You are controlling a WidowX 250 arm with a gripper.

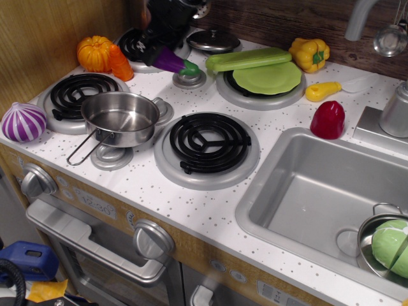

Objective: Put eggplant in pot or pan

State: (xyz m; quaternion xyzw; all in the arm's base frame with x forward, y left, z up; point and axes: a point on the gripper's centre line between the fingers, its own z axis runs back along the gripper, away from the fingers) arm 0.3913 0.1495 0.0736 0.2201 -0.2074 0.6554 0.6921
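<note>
Now: gripper (159, 56) clamps eggplant (173, 62), lifted above the table behind the pan (120, 118) | done: pick-up | left: carry forward over the empty pan, lower, release.

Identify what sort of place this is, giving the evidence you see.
Most likely a child's toy kitchen: coil burners set in a speckled counter, a moulded sink, and plastic play food such as the eggplant held in the gripper.

stove counter (191, 204) | saucepan (120, 118) | onion (23, 121) | red pepper (327, 119)
</note>
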